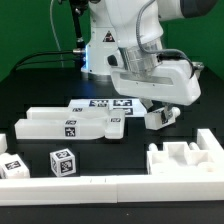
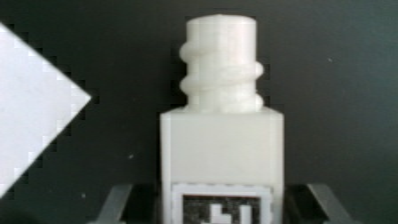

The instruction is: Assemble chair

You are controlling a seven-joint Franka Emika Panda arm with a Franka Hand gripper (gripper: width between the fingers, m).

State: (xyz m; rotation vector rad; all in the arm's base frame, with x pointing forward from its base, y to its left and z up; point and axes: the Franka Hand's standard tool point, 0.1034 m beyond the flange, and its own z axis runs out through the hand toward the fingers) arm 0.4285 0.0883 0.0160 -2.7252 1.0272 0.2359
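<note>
Exterior view: one glossy white robot arm (image 1: 125, 35) stands at the far side of one black table (image 1: 40, 85). One long low white wall (image 1: 100, 186) runs along the near edge. One notched white block (image 1: 185, 155) sits just behind it on the exterior view's right.

Two long matte white slabs (image 1: 55, 126) lie side by side in the middle, with square tags on them. Just beyond them is the marker board (image 1: 97, 104). One small white tagged cube (image 1: 62, 162) stands near the wall. One more white tagged piece (image 1: 12, 167) is cut off at the exterior view's left edge.

The single two-finger gripper (image 1: 158, 112) hangs to the exterior view's right of the slabs, clamped on one chunky white chair leg (image 1: 160, 118). That leg is close to the slabs' end.

Bare table lies open to the far left, and also between the cube and the notched block.

The wrist view shows the gripper (image 2: 217, 208) with a dark finger on each side of the chair leg (image 2: 222, 140). The leg's rounded peg end points away from the fingers, with black table all round it. One flat white corner (image 2: 36, 100) lies apart from the leg.
</note>
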